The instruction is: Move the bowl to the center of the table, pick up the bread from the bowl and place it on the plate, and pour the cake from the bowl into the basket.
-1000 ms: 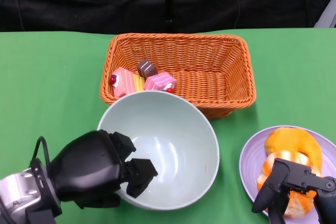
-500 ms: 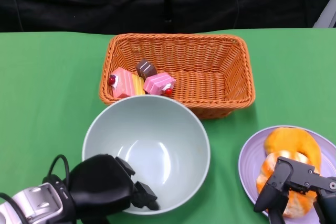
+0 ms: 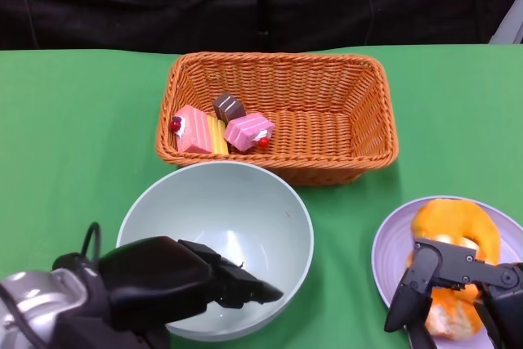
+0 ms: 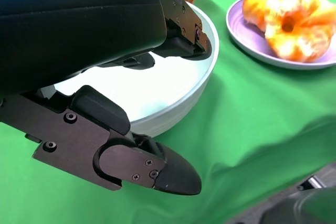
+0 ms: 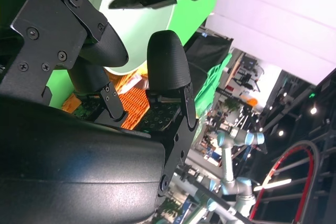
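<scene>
Lowered since a second ago, the bowl (image 3: 216,244) now sits flat on the green table (image 3: 73,136), just in front of the basket (image 3: 278,116) and close against it, where before its rim overlapped more of the basket's front wall. It is pale green and empty. The left hand (image 3: 176,284) is open around its near rim: fingers (image 3: 245,288) reach over the edge into the bowl, and the left wrist view shows a thumb outside the wall with the rim between.

Three cakes lie in the basket's left end: a pink and yellow slice (image 3: 194,131), a pink one (image 3: 250,130) and a small brown one (image 3: 229,107).

To the right of the bowl, near the table's front edge, a purple plate (image 3: 391,244) carries the orange bread (image 3: 454,230). The right hand (image 3: 453,288) hovers over the plate's near side, partly covering the bread; its fingers are spread and hold nothing.
</scene>
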Tool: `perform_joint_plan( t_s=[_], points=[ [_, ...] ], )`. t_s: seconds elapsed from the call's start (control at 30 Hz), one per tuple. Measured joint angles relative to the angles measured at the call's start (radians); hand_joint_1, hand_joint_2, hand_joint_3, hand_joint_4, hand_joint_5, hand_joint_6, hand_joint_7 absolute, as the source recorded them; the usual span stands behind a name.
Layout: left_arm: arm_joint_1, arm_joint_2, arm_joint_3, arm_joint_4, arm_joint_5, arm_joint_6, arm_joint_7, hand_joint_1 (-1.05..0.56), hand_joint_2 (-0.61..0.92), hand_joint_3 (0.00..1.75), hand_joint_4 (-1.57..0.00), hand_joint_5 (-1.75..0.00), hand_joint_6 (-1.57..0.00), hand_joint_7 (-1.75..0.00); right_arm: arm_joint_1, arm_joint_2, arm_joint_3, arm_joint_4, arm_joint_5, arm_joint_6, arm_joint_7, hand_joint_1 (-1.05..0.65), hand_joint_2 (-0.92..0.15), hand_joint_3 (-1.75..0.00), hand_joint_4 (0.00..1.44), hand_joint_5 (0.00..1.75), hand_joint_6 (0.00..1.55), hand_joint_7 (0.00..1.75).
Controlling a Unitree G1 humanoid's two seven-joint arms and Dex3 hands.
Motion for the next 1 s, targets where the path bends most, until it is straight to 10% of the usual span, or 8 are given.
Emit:
perform_joint_plan(
  t_s=[0.23, 0.4, 0.5, 0.6, 1.0],
  points=[
    [0.102, -0.104, 0.131, -0.042, -0.287, -0.023, 0.096, -0.36, 0.92, 0.16, -0.8, -0.51, -0.79, -0.14, -0.025, -0.007, -0.001, -0.007, 0.01, 0.029, 0.038, 0.12, -0.05, -1.75, 0.87, 1.62, 0.87, 1.47],
    [0.213, -0.258, 0.182, -0.129, -0.405, 0.051, 0.225, -0.23, 0.92, 0.16, -0.64, -1.02, -0.82, -0.28, -0.046, 0.006, 0.007, -0.008, 0.014, 0.064, 0.045, 0.14, -0.06, -1.75, 0.88, 1.63, 0.89, 1.47],
    [0.282, -0.347, 0.194, -0.173, -0.452, 0.098, 0.301, -0.14, 0.64, 0.75, -0.6, -1.32, -0.62, -0.98, -0.058, 0.016, 0.02, -0.009, 0.022, 0.09, 0.05, 0.13, -0.07, -1.75, 0.88, 1.67, 0.88, 1.5],
    [0.333, -0.417, 0.198, -0.189, -0.475, 0.122, 0.358, -0.1, 0.39, 1.23, -0.65, -1.45, -0.65, -1.18, -0.07, 0.025, 0.036, -0.011, 0.028, 0.122, 0.054, 0.13, -0.08, -1.75, 0.88, 1.69, 0.88, 1.51],
    [0.463, -0.526, 0.225, -0.182, -0.495, 0.097, 0.447, 0.04, 0.49, 1.31, -0.81, -1.65, -0.78, -1.37, -0.103, 0.044, 0.086, -0.019, 0.029, 0.223, 0.062, 0.12, -0.13, -1.75, 0.83, 1.74, 0.83, 1.54]
  ],
)
